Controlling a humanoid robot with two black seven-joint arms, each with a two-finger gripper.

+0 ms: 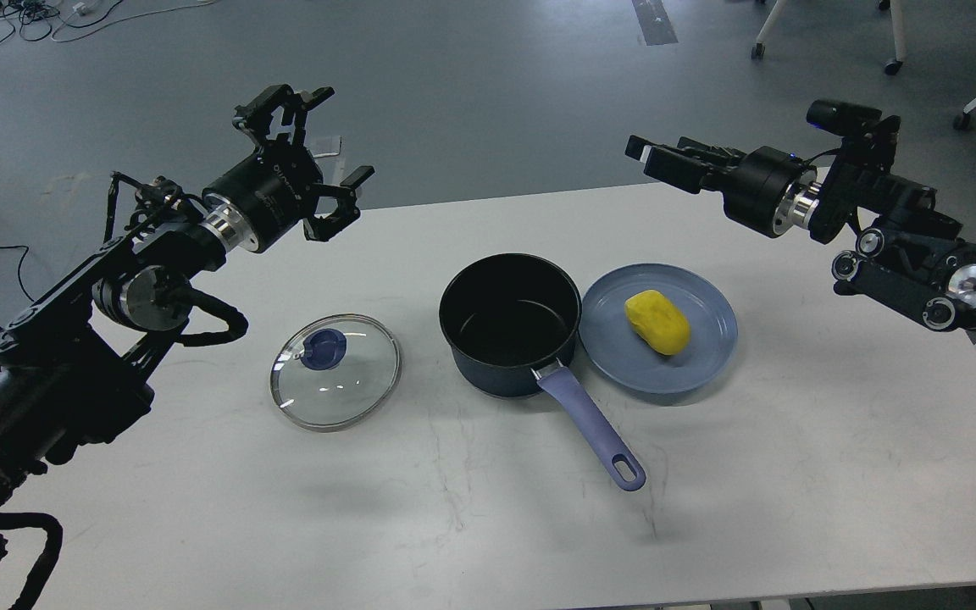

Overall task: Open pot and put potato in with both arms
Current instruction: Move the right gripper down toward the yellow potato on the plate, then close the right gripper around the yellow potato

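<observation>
The dark navy pot [511,326] stands uncovered mid-table, its lavender-blue handle [594,428] pointing toward the front right. The yellow potato [657,322] lies on a flat blue plate [712,352] just right of the pot. My left gripper [314,152] hangs open and empty above the table's far left edge, well behind the lid. My right gripper [662,161] is raised above the far edge, behind and above the plate; its fingers are wide open and hold nothing I can see.
The glass lid [335,371] with a blue knob lies flat on the white table [793,474], left of the pot. Grey floor lies beyond the far edge, with cables at the top left and chair legs at the top right.
</observation>
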